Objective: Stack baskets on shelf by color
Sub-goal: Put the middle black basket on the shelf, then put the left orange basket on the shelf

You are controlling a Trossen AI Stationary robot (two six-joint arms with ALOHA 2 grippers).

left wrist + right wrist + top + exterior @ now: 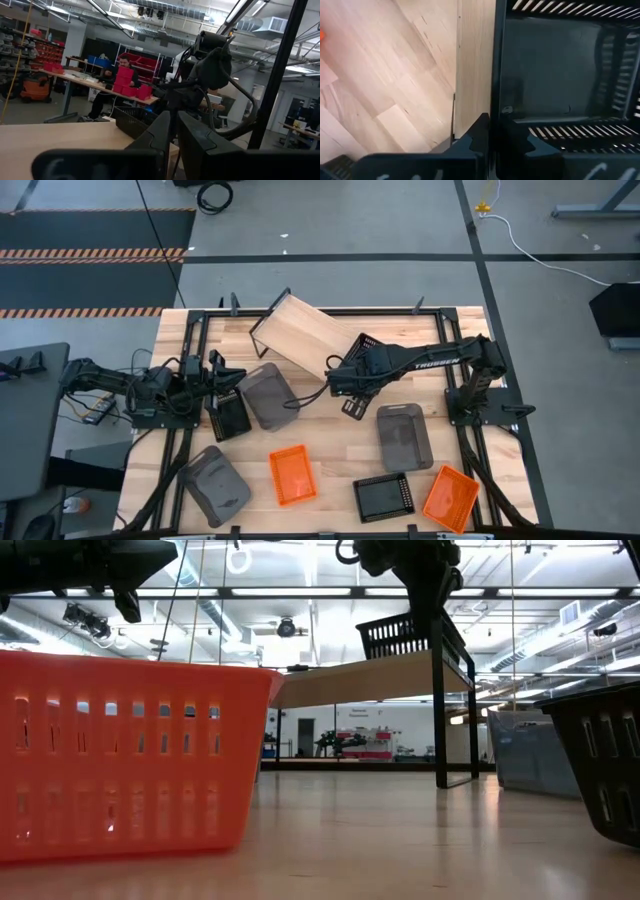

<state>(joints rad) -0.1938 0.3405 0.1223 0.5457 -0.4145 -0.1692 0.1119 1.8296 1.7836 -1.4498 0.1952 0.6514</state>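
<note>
1. Overhead, we see the right gripper (352, 380) at the black basket (368, 344) on the shelf (305, 336); the left gripper (222, 370) waits near a grey basket (268, 395).
2. Level, the black basket (405, 635) sits atop the shelf (375, 675).
3. Through the left wrist, its fingers (160, 135) look nearly shut, empty.
4. Through the right wrist, narrow jaws pinch the black basket's (560, 75) wall.

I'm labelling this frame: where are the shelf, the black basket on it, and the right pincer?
shelf (300, 330): high view, bare wood plank top.
black basket on shelf (400, 635): low view, slotted side wall.
right pincer (492, 132): right wrist view, between its fingertips at the basket's rim.
</note>
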